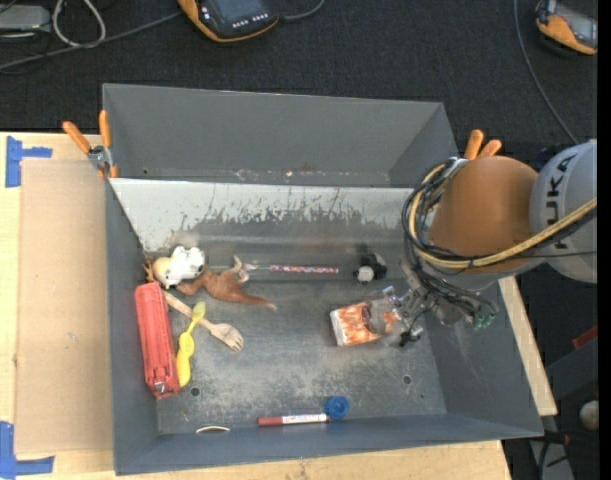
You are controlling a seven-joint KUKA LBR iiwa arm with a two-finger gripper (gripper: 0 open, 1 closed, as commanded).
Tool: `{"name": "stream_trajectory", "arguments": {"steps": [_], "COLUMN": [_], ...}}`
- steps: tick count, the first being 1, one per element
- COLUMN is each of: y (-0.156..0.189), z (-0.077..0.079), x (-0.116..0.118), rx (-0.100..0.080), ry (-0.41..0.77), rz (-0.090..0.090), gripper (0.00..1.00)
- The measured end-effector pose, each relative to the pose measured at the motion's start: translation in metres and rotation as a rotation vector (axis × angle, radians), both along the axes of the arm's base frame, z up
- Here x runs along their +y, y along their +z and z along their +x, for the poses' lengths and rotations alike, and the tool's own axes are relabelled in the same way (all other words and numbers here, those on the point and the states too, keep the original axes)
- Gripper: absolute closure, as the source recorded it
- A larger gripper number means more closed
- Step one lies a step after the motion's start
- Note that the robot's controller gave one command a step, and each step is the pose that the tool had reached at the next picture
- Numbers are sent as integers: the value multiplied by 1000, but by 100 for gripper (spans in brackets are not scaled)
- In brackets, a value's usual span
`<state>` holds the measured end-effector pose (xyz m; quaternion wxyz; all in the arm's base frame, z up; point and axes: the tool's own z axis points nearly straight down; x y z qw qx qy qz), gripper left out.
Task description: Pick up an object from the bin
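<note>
My gripper (402, 320) sits low at the right side of the bin floor, under the orange wrist cover. Immediately to its left, touching or nearly touching it, lies a small orange-and-white packet (352, 325). A clear tube (303, 267) with a black cap lies along the back wall, up and left of the gripper. Near the front wall are a blue cap (336, 406) and a red-and-white pen (293, 420).
At the left of the bin lie a brown toy animal (225, 286), a white plush toy (181, 265), a long red object (153, 338), a yellow utensil (185, 348) and a wooden fork (213, 328). The right wall is close behind the gripper.
</note>
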<state>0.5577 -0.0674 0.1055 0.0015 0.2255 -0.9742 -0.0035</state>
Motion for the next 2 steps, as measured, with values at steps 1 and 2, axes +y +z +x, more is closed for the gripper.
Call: {"name": "stream_trajectory", "arguments": {"steps": [1, 2], "y": [72, 92], "z": [0, -3], "x": [1, 15], "rx": [4, 2], "ry": [-10, -9], "rz": [1, 2], "gripper": [100, 100]}}
